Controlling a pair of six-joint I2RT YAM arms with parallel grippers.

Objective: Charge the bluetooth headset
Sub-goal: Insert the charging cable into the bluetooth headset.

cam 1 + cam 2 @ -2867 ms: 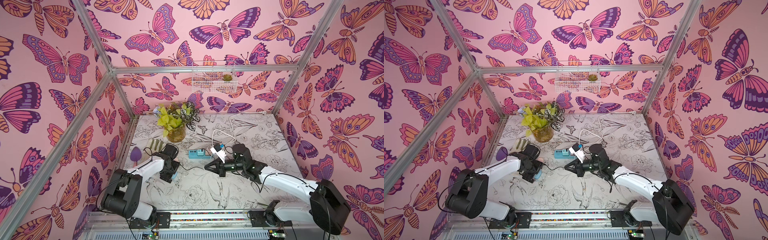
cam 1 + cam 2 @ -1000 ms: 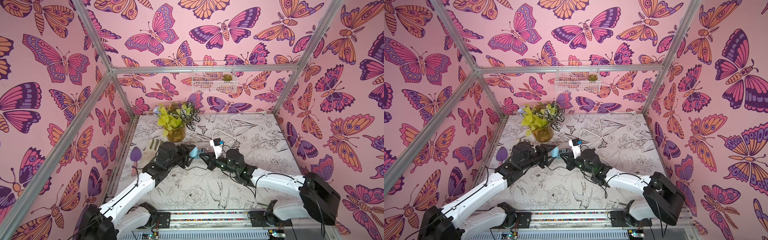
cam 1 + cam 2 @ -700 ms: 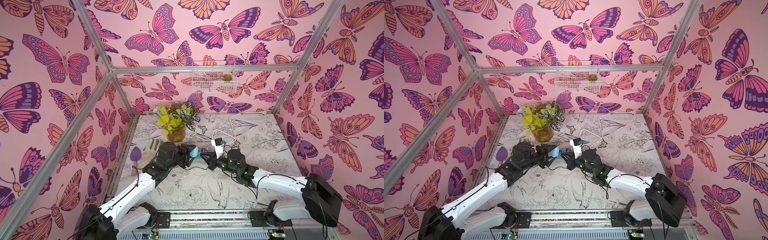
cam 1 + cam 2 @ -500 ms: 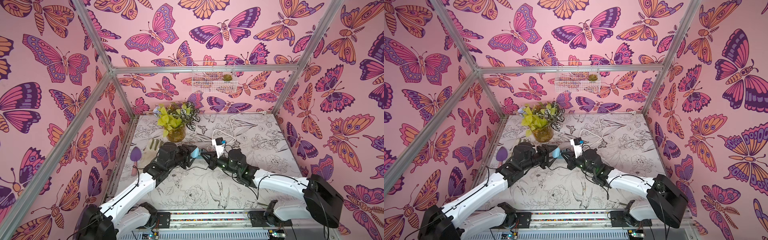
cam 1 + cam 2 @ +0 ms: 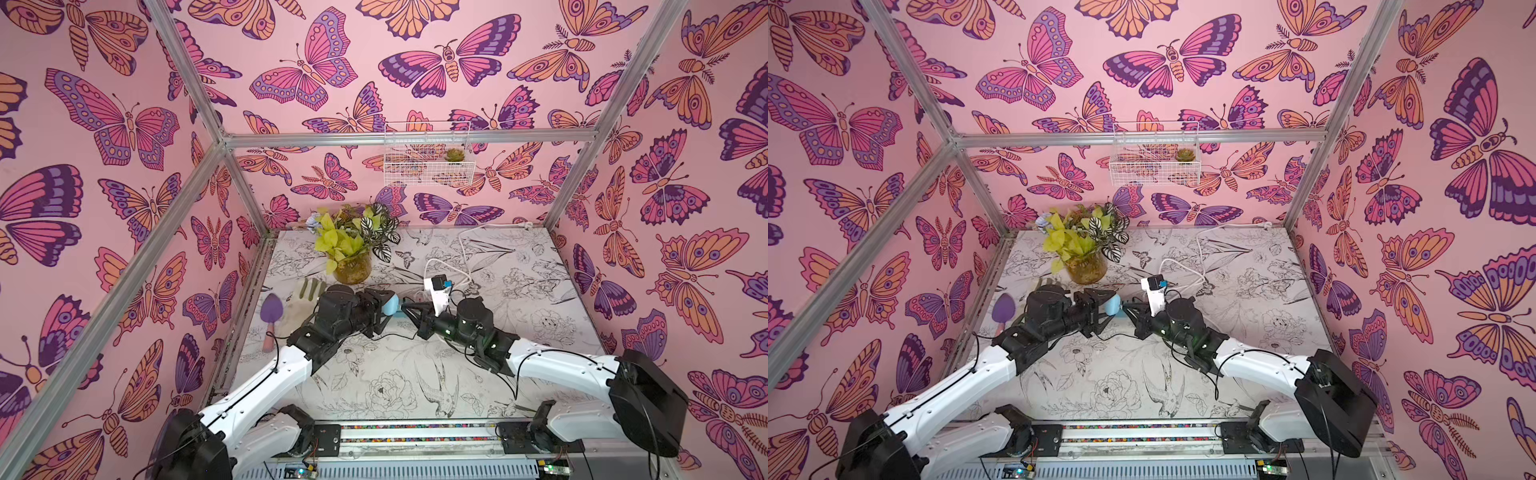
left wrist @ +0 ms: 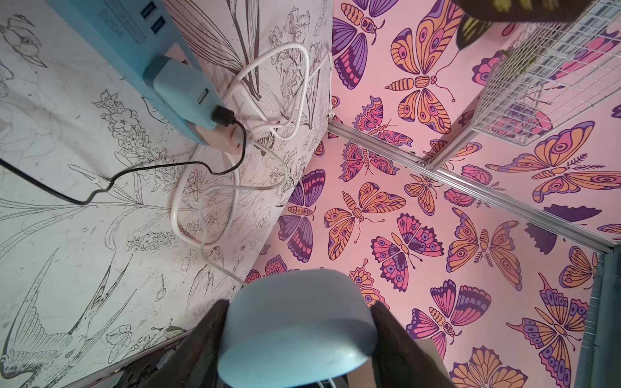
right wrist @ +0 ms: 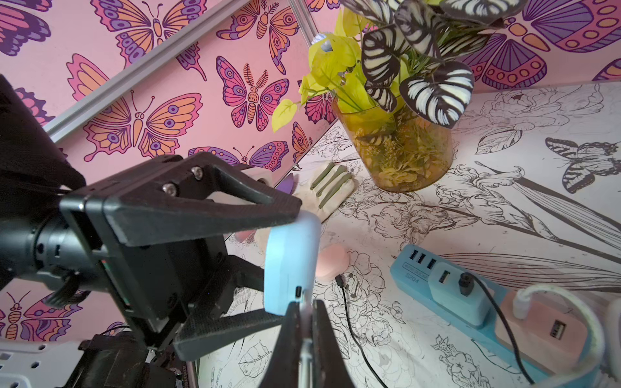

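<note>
Both sides working above surface (image 5: 395,374): left jaws gripping blue headset case (image 7: 290,255) mid-air, right jaws narrow, pinching plug (image 7: 304,304) just beside case port (image 7: 298,291) (tiny slot). Slight misalignment risking plug scraping, case twisting loose.

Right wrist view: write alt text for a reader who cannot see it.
The left tool grips a light blue charging case; the right tool, shut on a pale plug, sits just short of its port. A blue power strip and a plant stand beyond.
</note>
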